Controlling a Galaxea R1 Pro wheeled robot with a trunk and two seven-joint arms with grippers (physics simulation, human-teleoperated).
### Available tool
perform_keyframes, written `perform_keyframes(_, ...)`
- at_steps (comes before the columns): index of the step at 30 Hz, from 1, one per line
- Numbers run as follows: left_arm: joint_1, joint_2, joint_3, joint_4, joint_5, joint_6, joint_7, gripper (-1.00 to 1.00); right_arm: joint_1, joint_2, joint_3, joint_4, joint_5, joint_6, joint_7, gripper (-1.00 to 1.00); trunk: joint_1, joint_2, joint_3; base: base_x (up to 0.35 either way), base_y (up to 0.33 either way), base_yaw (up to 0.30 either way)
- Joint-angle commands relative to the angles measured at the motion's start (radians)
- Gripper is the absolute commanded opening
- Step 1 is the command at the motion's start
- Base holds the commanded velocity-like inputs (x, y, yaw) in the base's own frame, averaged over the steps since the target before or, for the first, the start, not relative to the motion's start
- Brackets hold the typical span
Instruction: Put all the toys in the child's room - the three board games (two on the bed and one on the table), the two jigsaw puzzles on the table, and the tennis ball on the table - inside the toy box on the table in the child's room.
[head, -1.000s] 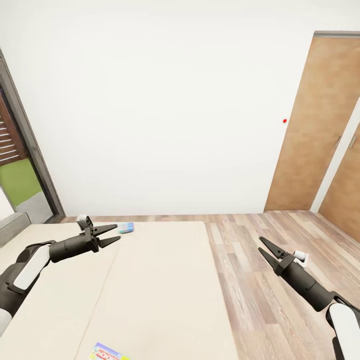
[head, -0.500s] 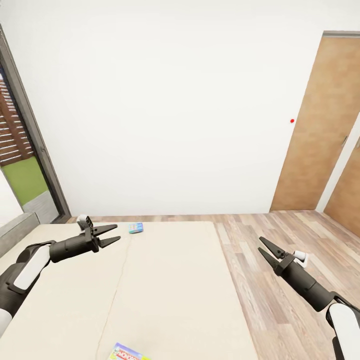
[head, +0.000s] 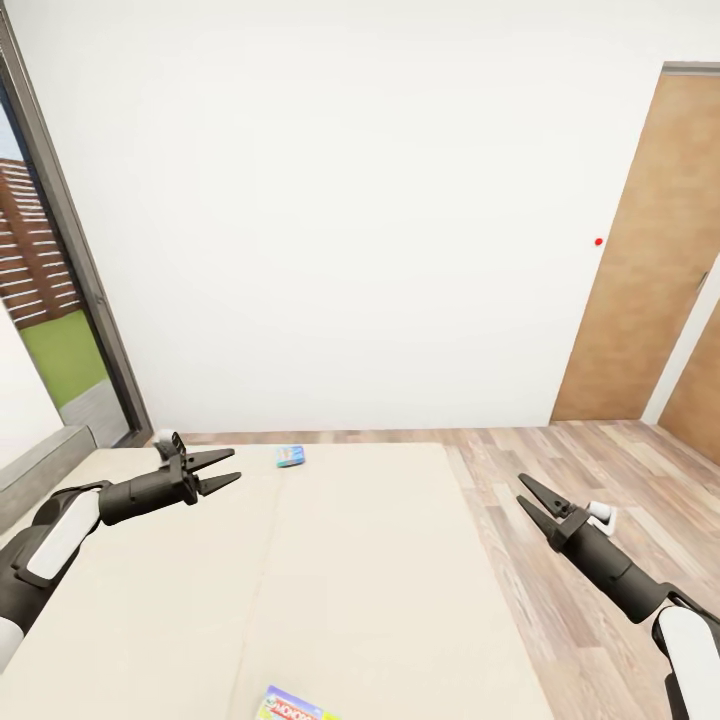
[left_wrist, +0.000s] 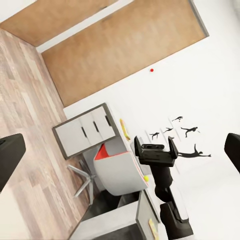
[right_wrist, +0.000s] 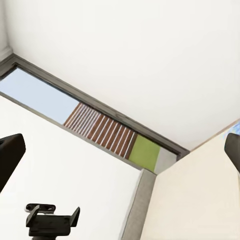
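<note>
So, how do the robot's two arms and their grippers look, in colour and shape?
Both arms have white shell segments and dark grey to black forearms. The left gripper and the right gripper each carry two black, pointed, wedge-shaped fingers. A small white cylinder sits beside each wrist.

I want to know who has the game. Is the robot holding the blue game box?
No. The light-blue game box lies on the bed by itself, apart from the open, empty left tool.
</note>
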Motion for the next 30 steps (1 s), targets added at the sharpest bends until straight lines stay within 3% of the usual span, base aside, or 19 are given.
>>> perform_keyframes(1,-0.001,0.001,-0.002,0.001,0.003,0.004,-0.003,1.0,-0.001,0.0,-0.001,0.0,-0.001,0.006,0.0,1.0,0.001,-0.002,-0.002,0.0,0.21,0.0)
perform_keyframes(9,-0.001,0.0,-0.003,0.001,0.003,0.004,-0.002,1.0,-0.001,-0.002,-0.001,-0.001,0.003,0.009,-0.013,1.0,0.001,-0.002,-0.002,0.0,0.188,0.0)
perform_keyframes(14,-0.001,0.0,-0.003,0.001,0.002,0.003,0.001,1.0,-0.001,-0.004,-0.001,-0.01,0.012,0.013,-0.075,1.0,0.001,-0.002,-0.002,0.0,0.072,0.0)
perform_keyframes(22,-0.001,-0.007,-0.009,0.004,-0.009,0.003,0.04,1.0,-0.001,-0.007,0.007,-0.007,0.039,0.018,-0.31,1.0,0.001,-0.002,-0.002,0.0,0.016,0.0)
perform_keyframes(26,-0.003,-0.015,-0.008,0.013,-0.05,0.003,0.123,1.0,-0.001,-0.006,0.019,-0.006,0.042,0.024,-0.418,1.0,0.001,-0.002,-0.002,0.0,0.003,0.0)
perform_keyframes(30,-0.009,-0.052,-0.004,0.021,-0.102,0.003,0.242,1.0,-0.005,-0.007,0.036,-0.005,0.043,0.033,-0.508,1.0,0.001,-0.002,-0.002,0.0,0.001,0.0)
